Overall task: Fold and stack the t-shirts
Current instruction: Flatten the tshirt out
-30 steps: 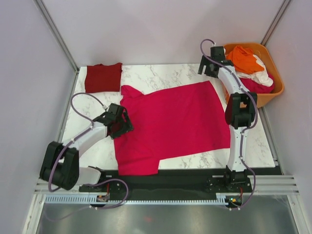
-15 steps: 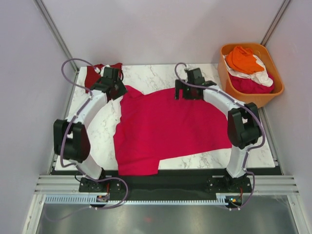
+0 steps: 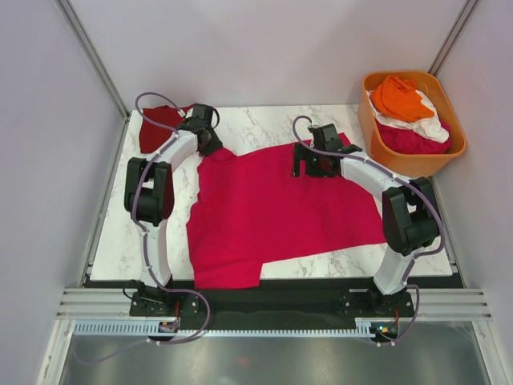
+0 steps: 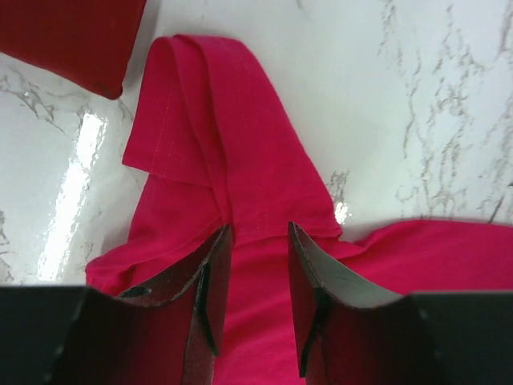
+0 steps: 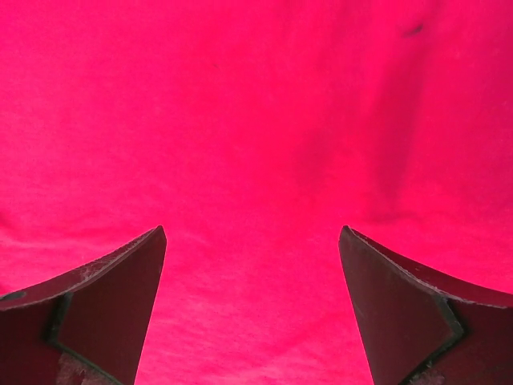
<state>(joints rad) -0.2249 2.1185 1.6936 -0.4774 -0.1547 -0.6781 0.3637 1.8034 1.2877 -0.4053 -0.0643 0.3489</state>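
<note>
Left wrist shows magenta t-shirt (image 4: 240, 152), sleeve doubled over, left gripper (image 4: 258, 230) part-open astride its crease, right gripper (image 5: 252, 233) spread wide.

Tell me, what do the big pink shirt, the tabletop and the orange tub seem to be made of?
The magenta shirt looks like soft, matte knit cloth, probably cotton: it creases and shows stitched hems. The tabletop is glossy white with grey veins and bright glare, so marble or a marble-look laminate. The orange tub seems to be rigid, smooth plastic, judging by its even moulded rim.
</note>
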